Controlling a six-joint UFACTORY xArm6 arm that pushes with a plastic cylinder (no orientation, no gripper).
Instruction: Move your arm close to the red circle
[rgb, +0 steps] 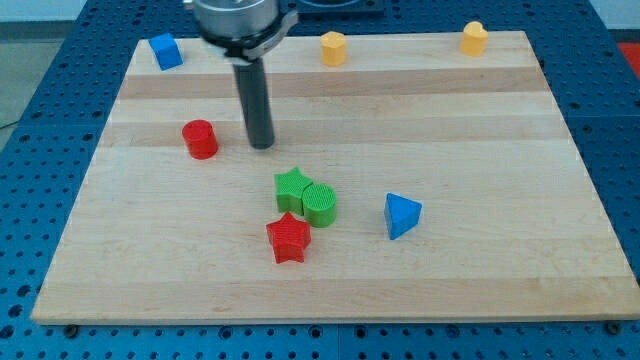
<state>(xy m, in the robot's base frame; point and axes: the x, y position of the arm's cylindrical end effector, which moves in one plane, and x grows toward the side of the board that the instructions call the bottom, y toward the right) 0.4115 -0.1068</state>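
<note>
The red circle (200, 138) is a short red cylinder on the wooden board, left of centre. My tip (262, 146) rests on the board just to the circle's right, a small gap apart and not touching it. The rod rises straight up toward the view's top.
A green star (291, 187), a green cylinder (320, 205) and a red star (289, 238) cluster below my tip. A blue triangle (402, 215) lies to their right. A blue cube (165, 51) and two yellow blocks (333, 48) (474, 38) stand along the board's (500, 130) top edge.
</note>
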